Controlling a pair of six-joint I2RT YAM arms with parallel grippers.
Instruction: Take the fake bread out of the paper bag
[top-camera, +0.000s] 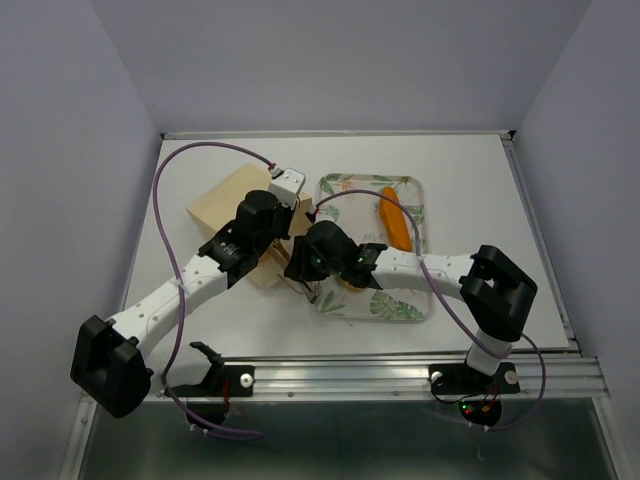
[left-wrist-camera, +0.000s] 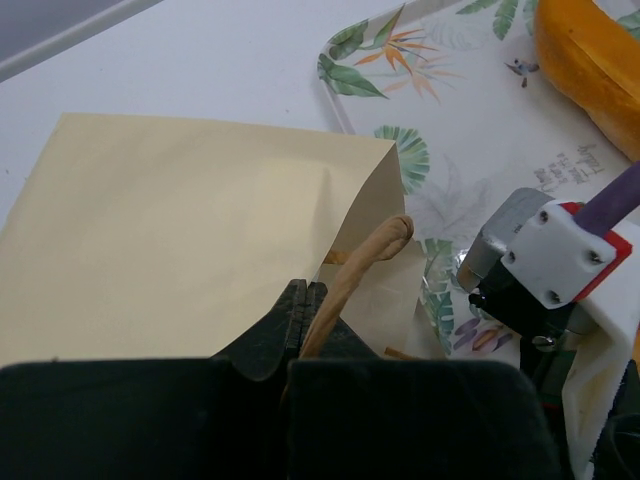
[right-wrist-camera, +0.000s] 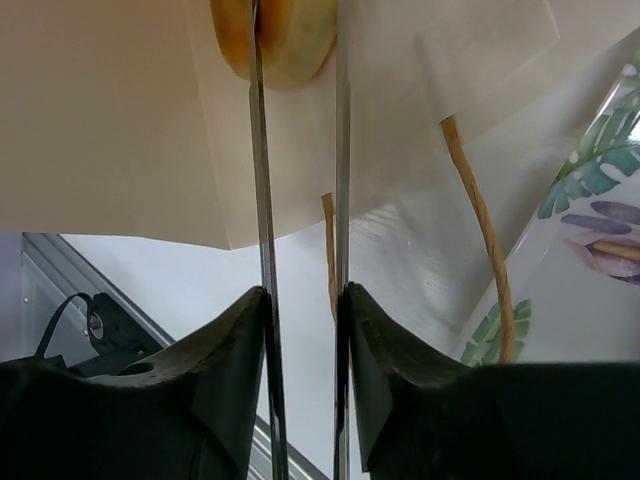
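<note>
Teamwork: clenching the left gripper (left-wrist-camera: 303, 300) on the paper bag (left-wrist-camera: 180, 230)'s loop handle (left-wrist-camera: 365, 255) as anchor, straddling the pale bun (right-wrist-camera: 295, 40) with the right gripper (right-wrist-camera: 296, 120), actual grasp impossible to tell.

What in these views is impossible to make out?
- Top view: paper bag mouth hidden under the left arm and right arm; bread left inside uncountable.
- Right wrist: bread piece at the right gripper cut off by the top edge; grip unclear.
- Left wrist: left gripper shut at the handle; pinching paper or cord, unclear.
- Top view: tray middle covered by the right arm.
</note>
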